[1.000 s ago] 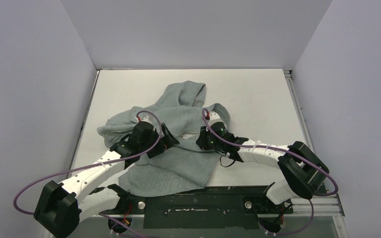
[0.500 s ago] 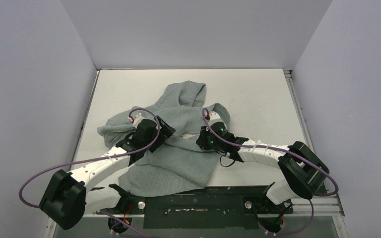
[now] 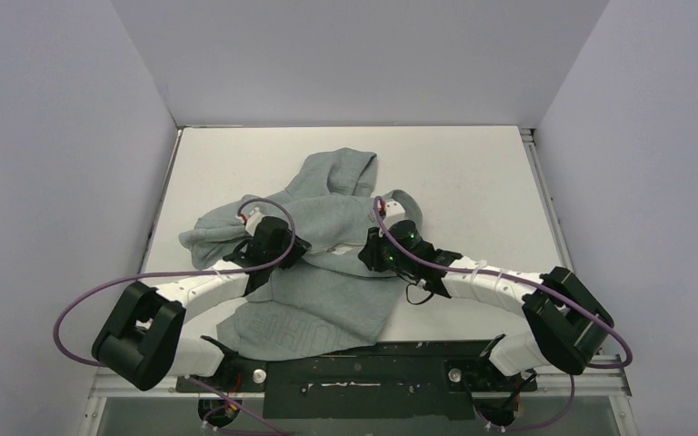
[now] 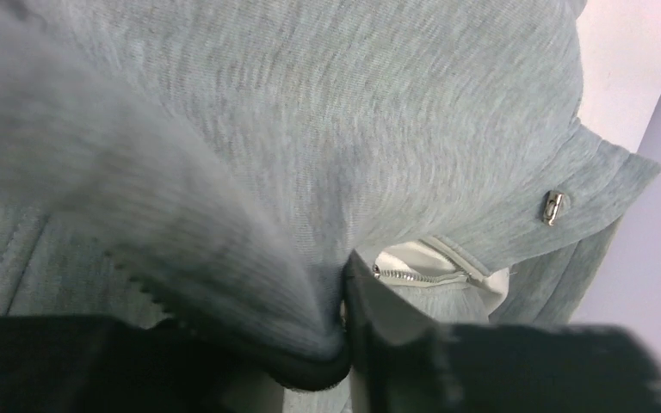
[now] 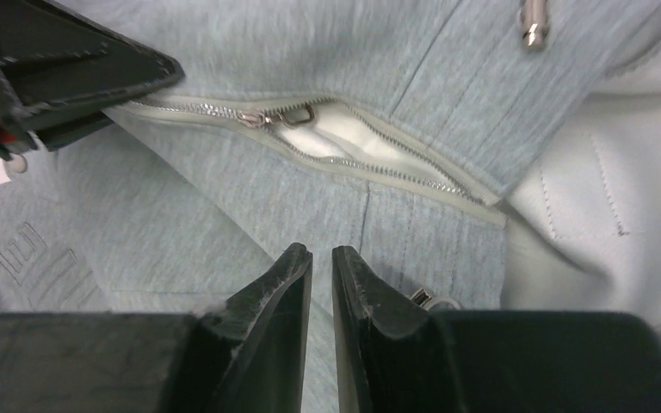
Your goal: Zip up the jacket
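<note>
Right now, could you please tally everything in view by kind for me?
Jackets: 1, the jacket
Grippers: 2, the left gripper and the right gripper
Tables: 1, the table
Total: 4
</note>
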Controlling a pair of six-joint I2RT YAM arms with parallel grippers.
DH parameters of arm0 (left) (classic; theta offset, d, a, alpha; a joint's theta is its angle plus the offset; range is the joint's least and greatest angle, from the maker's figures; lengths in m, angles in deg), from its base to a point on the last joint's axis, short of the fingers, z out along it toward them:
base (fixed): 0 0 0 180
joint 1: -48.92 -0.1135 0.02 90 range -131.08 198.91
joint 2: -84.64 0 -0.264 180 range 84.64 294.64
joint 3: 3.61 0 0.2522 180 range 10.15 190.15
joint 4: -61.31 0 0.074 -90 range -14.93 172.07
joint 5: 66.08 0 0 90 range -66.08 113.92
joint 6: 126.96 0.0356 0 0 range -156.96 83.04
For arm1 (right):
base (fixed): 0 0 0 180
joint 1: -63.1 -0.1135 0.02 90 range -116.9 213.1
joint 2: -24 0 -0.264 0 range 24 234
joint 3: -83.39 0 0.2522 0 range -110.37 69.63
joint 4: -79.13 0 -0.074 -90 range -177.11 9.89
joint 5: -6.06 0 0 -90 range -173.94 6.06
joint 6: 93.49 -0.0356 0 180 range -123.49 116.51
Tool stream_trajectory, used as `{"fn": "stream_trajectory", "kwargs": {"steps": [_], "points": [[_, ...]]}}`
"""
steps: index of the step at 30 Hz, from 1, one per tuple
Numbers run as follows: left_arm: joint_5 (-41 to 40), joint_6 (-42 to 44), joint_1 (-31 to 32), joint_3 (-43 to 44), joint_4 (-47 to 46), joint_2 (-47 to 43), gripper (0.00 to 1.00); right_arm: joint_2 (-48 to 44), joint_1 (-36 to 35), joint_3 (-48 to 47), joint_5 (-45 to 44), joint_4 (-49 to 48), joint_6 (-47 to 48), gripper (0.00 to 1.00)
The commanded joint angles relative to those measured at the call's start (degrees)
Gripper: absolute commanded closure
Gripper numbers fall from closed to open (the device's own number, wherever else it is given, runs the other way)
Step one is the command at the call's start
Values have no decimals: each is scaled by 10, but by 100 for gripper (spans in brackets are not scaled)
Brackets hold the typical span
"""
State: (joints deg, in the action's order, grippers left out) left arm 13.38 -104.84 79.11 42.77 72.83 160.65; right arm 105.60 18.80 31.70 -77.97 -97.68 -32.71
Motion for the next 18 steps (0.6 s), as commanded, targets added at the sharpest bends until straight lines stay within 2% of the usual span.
{"fn": "stream_trajectory", "kwargs": {"steps": [1, 4, 6, 7, 9, 11, 14, 18], "points": [[27, 16, -12, -14, -63, 0, 80, -41, -1, -47, -5, 7, 44, 82], [43, 24, -20, -26, -82, 0, 85, -38, 5, -70, -12, 20, 56, 81], [52, 28, -26, -26, -84, 2, 95, -24, 16, -86, -14, 28, 50, 80], [56, 32, -28, -25, -85, 4, 97, -13, 23, -94, -11, 31, 44, 80], [70, 46, -33, -23, -91, 11, 98, 28, 41, -117, 18, 43, 31, 82], [82, 56, -35, -25, -103, 18, 100, 63, 50, -133, 49, 53, 32, 88], [100, 67, -36, -28, -119, 28, 99, 70, 42, -114, 34, 38, 21, 93], [105, 84, -37, -34, -126, 34, 100, 52, 27, -49, 2, 25, -1, 94]]}}
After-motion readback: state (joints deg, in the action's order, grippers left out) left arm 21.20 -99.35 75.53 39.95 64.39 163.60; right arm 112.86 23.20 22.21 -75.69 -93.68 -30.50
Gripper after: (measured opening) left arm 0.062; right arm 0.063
